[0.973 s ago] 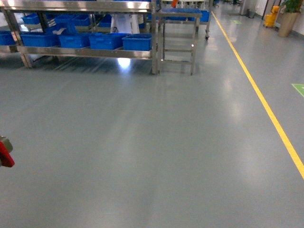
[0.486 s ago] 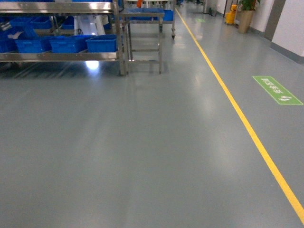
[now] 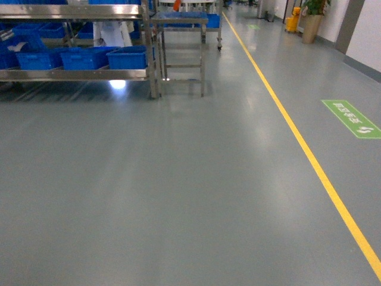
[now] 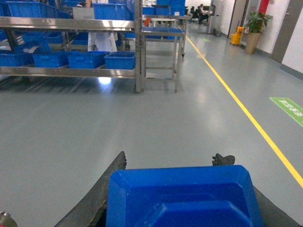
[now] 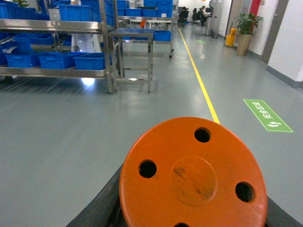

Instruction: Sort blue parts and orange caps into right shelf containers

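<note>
Gripping a blue part [image 4: 182, 198] in my left gripper [image 4: 170, 189], an orange cap [image 5: 193, 175] in my right gripper [image 5: 189, 198], blue crates [image 3: 89, 58] well ahead.

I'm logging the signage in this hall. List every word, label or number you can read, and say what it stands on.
Green floor sign: white characters and a symbol beside the yellow line, too blurred to read in any view.
Blue part in the left gripper: moulded ridges only, no text.
Orange cap in the right gripper: holes and scuffs, no text.
Blue crates on the steel shelf: no label legible.
Nothing can be quoted.
</note>
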Controlling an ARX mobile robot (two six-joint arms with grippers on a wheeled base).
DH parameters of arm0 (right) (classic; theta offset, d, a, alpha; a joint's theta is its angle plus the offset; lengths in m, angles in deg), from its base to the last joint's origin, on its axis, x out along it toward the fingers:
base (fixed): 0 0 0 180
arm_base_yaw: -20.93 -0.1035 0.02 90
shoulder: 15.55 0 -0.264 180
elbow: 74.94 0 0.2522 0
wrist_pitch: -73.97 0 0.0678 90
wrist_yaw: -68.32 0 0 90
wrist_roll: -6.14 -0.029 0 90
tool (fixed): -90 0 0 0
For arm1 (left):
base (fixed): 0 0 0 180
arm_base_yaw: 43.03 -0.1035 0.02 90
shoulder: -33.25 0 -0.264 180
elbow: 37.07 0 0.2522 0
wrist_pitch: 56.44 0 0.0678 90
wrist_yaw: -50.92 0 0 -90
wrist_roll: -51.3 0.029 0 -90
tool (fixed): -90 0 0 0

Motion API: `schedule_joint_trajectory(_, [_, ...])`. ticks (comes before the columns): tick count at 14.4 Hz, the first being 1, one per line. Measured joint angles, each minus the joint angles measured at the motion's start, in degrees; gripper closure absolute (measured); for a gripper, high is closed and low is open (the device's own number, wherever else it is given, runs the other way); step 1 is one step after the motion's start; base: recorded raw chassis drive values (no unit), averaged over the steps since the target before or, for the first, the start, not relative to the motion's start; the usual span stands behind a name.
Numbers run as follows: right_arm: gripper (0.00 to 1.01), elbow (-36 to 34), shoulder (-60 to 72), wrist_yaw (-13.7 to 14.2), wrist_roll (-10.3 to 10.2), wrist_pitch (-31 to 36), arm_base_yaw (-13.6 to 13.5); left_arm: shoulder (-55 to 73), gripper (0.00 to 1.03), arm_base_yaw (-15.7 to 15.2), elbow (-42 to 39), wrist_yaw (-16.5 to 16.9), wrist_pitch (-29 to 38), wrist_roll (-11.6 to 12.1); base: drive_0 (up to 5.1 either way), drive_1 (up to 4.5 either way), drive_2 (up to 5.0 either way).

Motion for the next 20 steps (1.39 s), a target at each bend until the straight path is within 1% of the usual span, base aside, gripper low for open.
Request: schedule_joint_trajectory(20, [0.58, 0.0, 0.0, 0.0, 0.0, 0.0, 0.0, 0.0, 0.59, -0.2, 0.0, 0.0, 0.0, 0.0, 0.0, 4.24, -4.3])
